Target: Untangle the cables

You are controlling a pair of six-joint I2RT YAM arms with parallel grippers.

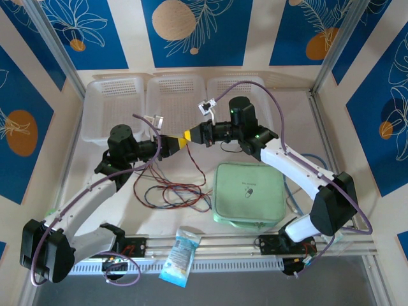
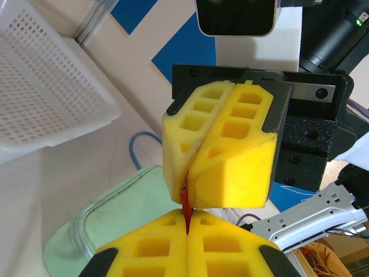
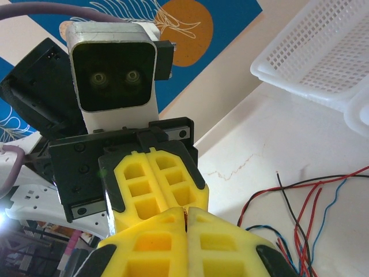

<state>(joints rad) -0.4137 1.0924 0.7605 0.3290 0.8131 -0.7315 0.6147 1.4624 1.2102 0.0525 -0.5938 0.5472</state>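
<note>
The cables (image 1: 169,191) lie in a loose tangle of red, black and blue-grey wires on the table, below the two grippers. My left gripper (image 1: 173,144) and right gripper (image 1: 189,135) meet tip to tip above the table. In the left wrist view my left gripper (image 2: 188,214) is shut on a red cable (image 2: 185,203), and the right gripper (image 2: 188,183) is shut on the same short stretch just above. A red strand (image 1: 199,167) hangs from the grippers down to the tangle. The right wrist view shows my right gripper (image 3: 186,212) shut against the left gripper (image 3: 173,193), with cables (image 3: 305,208) on the table at right.
Three white baskets (image 1: 115,108) (image 1: 175,102) (image 1: 245,89) line the back. A pale green pouch (image 1: 248,191) lies right of the tangle, with a light-blue cord (image 1: 299,185) beyond it. A snack packet (image 1: 180,255) rests on the front rail. Purple arm cables (image 1: 280,108) loop overhead.
</note>
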